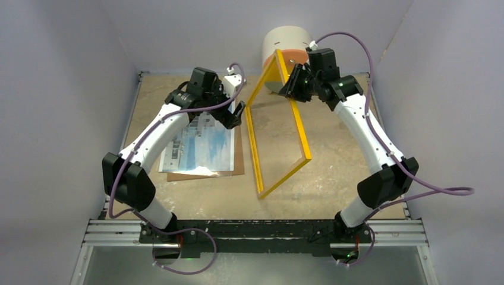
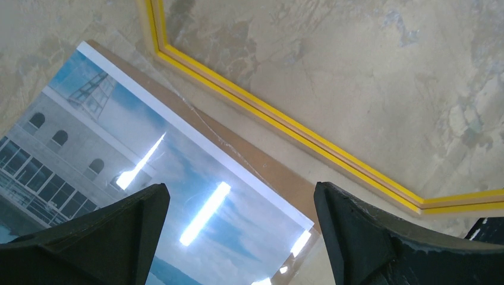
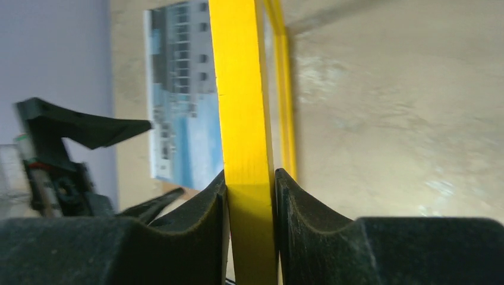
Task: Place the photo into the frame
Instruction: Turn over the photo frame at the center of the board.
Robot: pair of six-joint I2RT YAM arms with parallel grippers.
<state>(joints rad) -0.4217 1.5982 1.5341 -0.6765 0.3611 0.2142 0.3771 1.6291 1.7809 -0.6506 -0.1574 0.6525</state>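
Note:
The photo (image 1: 199,145) of a white building under blue sky lies face up on a brown backing board at the left of the table. It also shows in the left wrist view (image 2: 148,172) and the right wrist view (image 3: 178,101). The yellow frame (image 1: 300,127) stands tilted on its lower edge at the table's middle. My right gripper (image 1: 292,83) is shut on the frame's top rail (image 3: 246,119). My left gripper (image 1: 236,116) hovers open over the photo's far right corner, its jaws wide apart and empty (image 2: 241,219). The frame's bottom rail (image 2: 285,127) lies just beyond that corner.
The brown backing board (image 1: 238,151) lies under the photo, sticking out at its right and near sides. A white and orange cylinder (image 1: 285,44) stands at the back behind the frame. Grey walls close the left, right and back.

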